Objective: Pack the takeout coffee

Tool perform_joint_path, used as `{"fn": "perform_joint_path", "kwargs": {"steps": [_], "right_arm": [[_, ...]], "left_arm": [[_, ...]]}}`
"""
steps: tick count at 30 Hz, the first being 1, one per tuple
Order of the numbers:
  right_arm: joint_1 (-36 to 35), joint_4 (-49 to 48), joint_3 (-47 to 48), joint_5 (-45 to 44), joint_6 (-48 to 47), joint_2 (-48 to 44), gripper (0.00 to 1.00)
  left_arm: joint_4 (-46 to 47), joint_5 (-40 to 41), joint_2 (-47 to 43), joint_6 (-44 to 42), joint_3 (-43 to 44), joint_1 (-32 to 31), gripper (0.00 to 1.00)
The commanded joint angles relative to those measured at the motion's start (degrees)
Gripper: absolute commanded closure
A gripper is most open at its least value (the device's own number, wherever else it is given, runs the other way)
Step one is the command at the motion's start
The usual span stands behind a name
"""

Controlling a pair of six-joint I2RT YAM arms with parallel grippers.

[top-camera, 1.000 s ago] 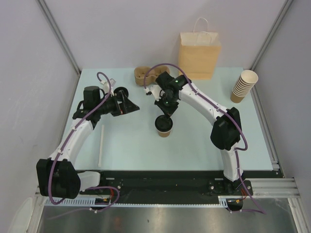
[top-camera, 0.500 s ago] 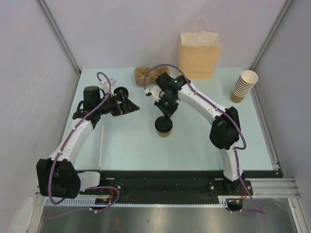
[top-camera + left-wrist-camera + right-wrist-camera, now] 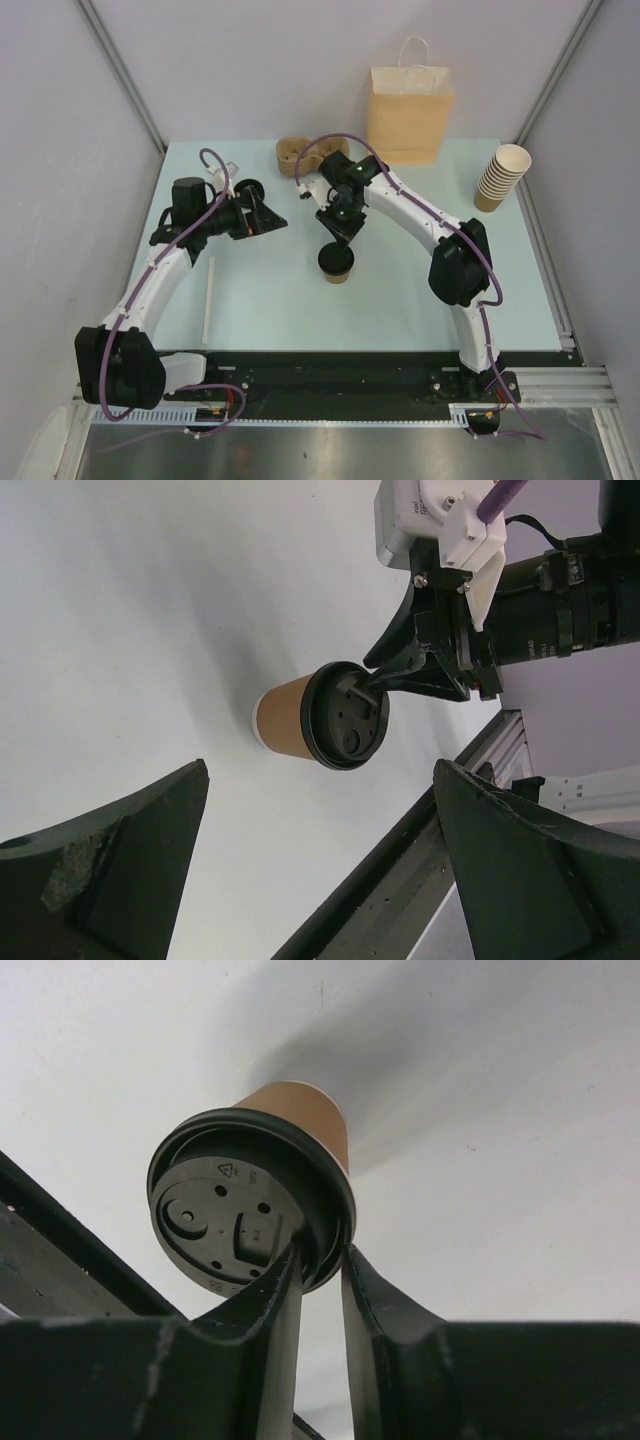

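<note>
The paper cup [image 3: 337, 266] stands upright near the middle of the desk [image 3: 420, 290], with the rim of its black lid [image 3: 235, 1220] between the slightly parted, released tips of the right claw [image 3: 320, 1255], while the left claw [image 3: 268, 215] gapes wide, well apart.

Left arm [image 3: 160, 275], right arm [image 3: 415, 210]: white tubular links, black rounded joint housings. Purple cable [image 3: 205, 155] looped along each arm. Green indicator [image 3: 352, 170] lit on right arm, upper centre of top view. Left gripper [image 3: 320, 770]: fingers [image 3: 110, 880] matte black, wedge-shaped, scuffed grey, in lower corners of left wrist view. Right gripper [image 3: 318, 1270]: black fingers, light scratches. White bracket [image 3: 440, 520] behind it, upper right of left wrist view.
</note>
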State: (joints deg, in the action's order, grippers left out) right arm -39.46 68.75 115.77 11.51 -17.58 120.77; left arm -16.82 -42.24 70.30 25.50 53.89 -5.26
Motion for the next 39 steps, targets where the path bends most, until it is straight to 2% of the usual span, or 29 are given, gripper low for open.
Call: {"fn": "perform_joint_path", "kwargs": {"steps": [1, 10, 14, 16, 19, 20, 21, 22, 24, 25, 27, 28, 29, 31, 34, 37, 39], "right_arm": [[0.35, 0.86, 2.8, 1.06, 0.44, -0.27, 0.71], [1.58, 0.77, 2.54, 2.46, -0.26, -4.92, 0.52], [3.68, 0.95, 1.83, 4.48, -0.87, -8.79, 0.47], [5.26, 0.86, 1.74, 7.46, -0.96, -11.25, 0.46], [9.57, 0.69, 0.79, 16.76, 0.35, -13.88, 0.46], [10.8, -0.19, -0.18, 19.93, 1.31, -14.77, 0.5], [13.59, -3.24, -2.1, 26.4, 4.2, -15.56, 0.54], [14.67, -4.93, -5.95, 29.77, 5.53, -17.04, 0.57], [16.6, -10.71, -10.45, 37.93, 8.51, -18.11, 0.63], [16.79, -12.66, -12.39, 40.24, 11.84, -18.64, 0.66], [16.87, -19.86, -18.89, 45.87, 16.33, -19.43, 0.74], [16.79, -22.75, -21.35, 47.1, 21.57, -19.61, 0.8], [16.79, -28.35, -25.2, 49.29, 23.89, -19.78, 0.87], [16.18, -32.08, -28.04, 50.98, 28.72, -19.44, 0.91], [14.07, -35.79, -31.03, 50.9, 30.15, -18.73, 0.98], [12.75, -38.07, -33.58, 49.84, 31.55, -17.94, 1.0], [12.13, -39.48, -34.55, 49.4, 32.7, -16.89, 1.0]], "left_arm": [[1.88, -1.53, 0.19, -0.1, 0.6, -0.37, 0.0], [1.79, -2.94, 0.89, -0.8, 1.22, -0.72, 0.01], [2.05, -5.74, 0.8, -2.64, 1.57, -1.07, 0.0], [2.32, -8.63, 0.89, -4.04, 1.75, -1.51, 0.01], [3.37, -12.42, 1.33, -5.37, 1.31, -2.74, 0.02], [4.33, -13.3, 1.42, -4.85, 0.78, -3.26, 0.04], [7.38, -13.83, 1.5, -3.01, -0.79, -4.57, 0.07], [9.15, -14.01, 1.5, -1.87, -1.67, -5.37, 0.15], [14.32, -14.63, 2.11, 1.55, -3.95, -8.35, 0.24], [15.58, -14.54, 2.64, 2.44, -4.31, -9.5, 0.34], [18.12, -14.54, 5.18, 3.94, -4.32, -13.0, 0.44], [18.49, -14.45, 6.41, 4.21, -4.06, -14.07, 0.54], [18.75, -14.54, 7.47, 4.65, -3.88, -15.04, 0.6], [21.55, -15.15, 10.45, 6.84, -3.88, -16.97, 0.72], [23.41, -16.21, 13.62, 8.08, -3.09, -18.73, 0.82], [23.85, -16.82, 15.39, 8.43, -2.39, -19.53, 0.91], [24.11, -17.0, 16.88, 8.69, -1.95, -19.7, 0.93]]}}
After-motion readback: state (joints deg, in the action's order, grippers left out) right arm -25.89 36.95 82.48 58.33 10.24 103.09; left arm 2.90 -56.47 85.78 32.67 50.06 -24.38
